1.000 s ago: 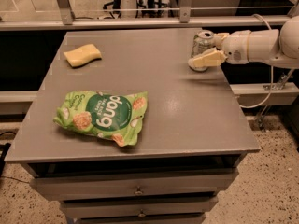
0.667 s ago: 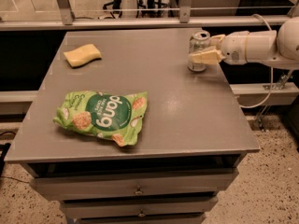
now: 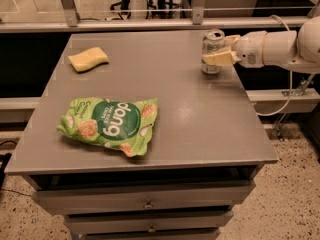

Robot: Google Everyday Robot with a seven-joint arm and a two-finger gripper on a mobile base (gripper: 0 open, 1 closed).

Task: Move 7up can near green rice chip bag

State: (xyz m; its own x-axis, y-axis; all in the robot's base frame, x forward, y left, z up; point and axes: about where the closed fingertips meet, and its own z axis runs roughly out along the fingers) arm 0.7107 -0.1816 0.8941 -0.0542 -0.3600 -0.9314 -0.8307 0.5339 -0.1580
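The 7up can (image 3: 211, 45) stands upright on the grey table (image 3: 200, 119) near its far right corner. My gripper (image 3: 223, 49) reaches in from the right and holds the can. One cream finger (image 3: 218, 59) lies across the can's front and the other sits behind its top right. The can's base still rests on the table. The green rice chip bag (image 3: 111, 126) lies flat at the front left of the table, well apart from the can.
A yellow sponge (image 3: 88, 59) lies at the far left of the table. A metal rail (image 3: 150, 24) runs behind the far edge. Drawers (image 3: 147, 204) sit under the front edge. My white arm (image 3: 280, 49) extends off the right side.
My gripper has moved a little left and settled around the can, with its fingers closing on it. The can stays in about the same spot. The bag and sponge have not moved.
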